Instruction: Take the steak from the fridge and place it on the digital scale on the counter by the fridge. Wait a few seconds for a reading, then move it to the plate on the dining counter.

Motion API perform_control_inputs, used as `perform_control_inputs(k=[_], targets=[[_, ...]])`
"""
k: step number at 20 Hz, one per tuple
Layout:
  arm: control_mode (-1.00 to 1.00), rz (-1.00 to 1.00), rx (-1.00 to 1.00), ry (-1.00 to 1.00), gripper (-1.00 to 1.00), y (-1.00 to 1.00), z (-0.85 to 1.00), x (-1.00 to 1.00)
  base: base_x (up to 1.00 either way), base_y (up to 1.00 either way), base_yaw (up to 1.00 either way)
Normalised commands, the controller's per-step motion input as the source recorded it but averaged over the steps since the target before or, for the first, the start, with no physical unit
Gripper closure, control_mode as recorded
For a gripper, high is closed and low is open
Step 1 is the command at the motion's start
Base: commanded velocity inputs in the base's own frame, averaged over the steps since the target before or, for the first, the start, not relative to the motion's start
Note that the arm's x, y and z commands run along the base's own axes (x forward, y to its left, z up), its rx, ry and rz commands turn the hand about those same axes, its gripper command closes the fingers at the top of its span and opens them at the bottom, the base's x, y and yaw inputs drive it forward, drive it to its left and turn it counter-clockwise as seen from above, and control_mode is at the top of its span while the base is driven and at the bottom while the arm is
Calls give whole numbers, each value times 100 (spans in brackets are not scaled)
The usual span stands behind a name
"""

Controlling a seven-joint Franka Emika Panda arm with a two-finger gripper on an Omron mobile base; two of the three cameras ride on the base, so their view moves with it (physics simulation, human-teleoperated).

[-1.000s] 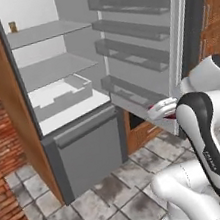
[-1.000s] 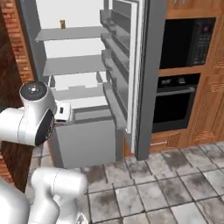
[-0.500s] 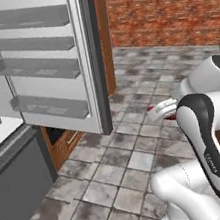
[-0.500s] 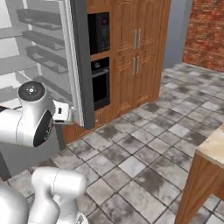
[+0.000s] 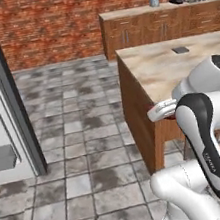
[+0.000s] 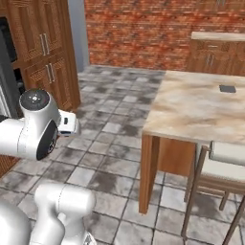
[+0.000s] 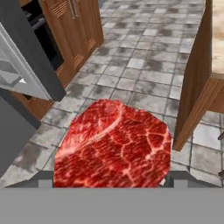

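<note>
The steak (image 7: pixel 113 146) fills the lower middle of the hand view, a red marbled slab held between the jaws, which stand wide around it with a grey tip at each lower corner of the meat. It hangs in the air over the grey tiled floor (image 7: pixel 144 65), clear of every surface. In the left base view a sliver of red (image 5: pixel 170 117) peeks out beside the white hand, just in front of the arm (image 5: pixel 203 132).

The dining desk (image 6: pixel 201 107) stands to the right, a beige veined slab on brown wooden sides. A small dark square, the scale (image 6: pixel 227 88), lies flat on its far part; the same square shows in the left base view (image 5: pixel 180 49). A stool (image 6: pixel 222 165) with a pale seat is tucked against the desk's near edge.

The fridge door (image 5: pixel 4 99) hangs open at the left edge of the left base view, its grey shelves seen from the side. In the hand view its dark edge (image 7: pixel 30 57) cuts across the upper left, with wooden cabinets (image 7: pixel 76 26) behind it. A brick wall (image 5: pixel 47 26) closes the back of the room, and another wooden cabinet run (image 5: pixel 168 23) stands against it.
</note>
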Motion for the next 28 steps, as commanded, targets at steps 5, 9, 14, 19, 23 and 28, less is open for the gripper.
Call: perform_control_inputs(k=[5, 9, 14, 19, 23, 28], targets=[[100, 0, 0, 0, 100, 0, 0, 0, 67, 17, -53], [100, 0, 0, 0, 100, 0, 0, 0, 86, 46, -40], [100, 0, 0, 0, 100, 0, 0, 0, 92, 60, -31], [100, 0, 0, 0, 100, 0, 0, 0, 71, 82, -23], [100, 0, 0, 0, 100, 0, 0, 0, 57, 94, -22], [100, 0, 0, 0, 100, 0, 0, 0, 64, 88, -18]])
